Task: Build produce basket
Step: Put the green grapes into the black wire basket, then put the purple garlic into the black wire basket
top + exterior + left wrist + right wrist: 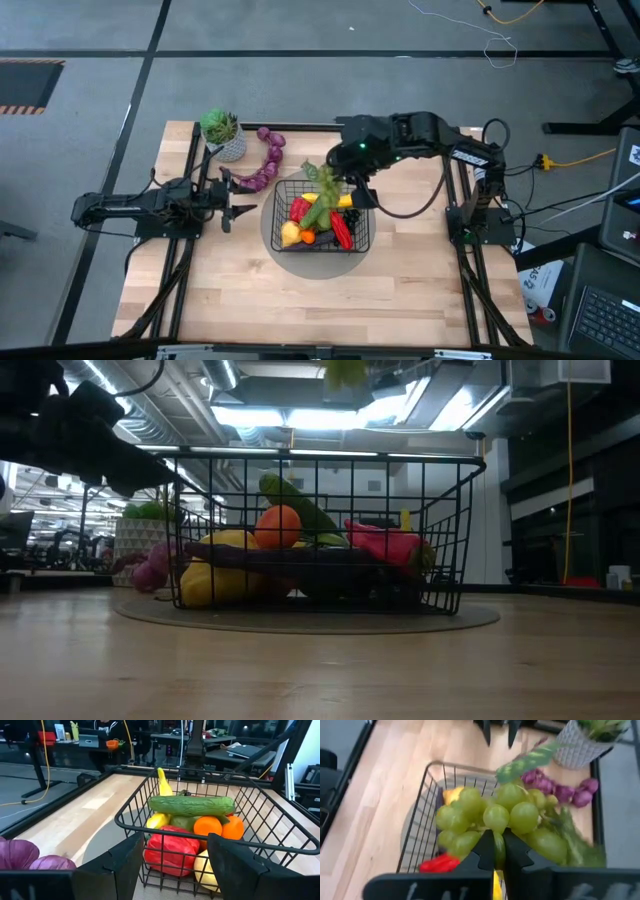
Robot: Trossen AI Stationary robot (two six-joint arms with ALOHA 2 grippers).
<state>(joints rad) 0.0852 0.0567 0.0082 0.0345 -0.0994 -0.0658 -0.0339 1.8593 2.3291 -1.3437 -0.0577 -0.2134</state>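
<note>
The right gripper (pixel 499 851) is pinched onto a bunch of green grapes (pixel 500 817), its two dark fingers nearly meeting on the underside of the cluster. The grapes are round, pale green and glossy, with a leafy green sprig trailing off one side. In the high view the same gripper (pixel 345 178) hangs over the far edge of the basket (pixel 359 243), the grapes (pixel 326 181) held above the rim and not yet resting among the other produce.

The basket is black wire mesh, roughly square with sloped sides, and it sits on a round grey mat (pixel 300 262) near the middle of the wooden table (pixel 240 290). From table height its open grid (pixel 455 530) shows a heap inside: a long green cucumber (pixel 191 805) lying across the top, an orange fruit (pixel 278 526), a yellow fruit (pixel 212 582), a dark aubergine (pixel 290 556) stretched across the front, and red peppers (pixel 170 847). A banana tip (pixel 162 781) pokes up behind the cucumber.

The left gripper (pixel 240 198) hovers above the table just beside the basket's left side, its fingers (pixel 125 862) spread wide and holding nothing.

Farther back on the table, purple onions (pixel 266 160) lie in a curved string, touching or nearly touching a white pot with a green plant (pixel 224 135) at the far left corner.
</note>
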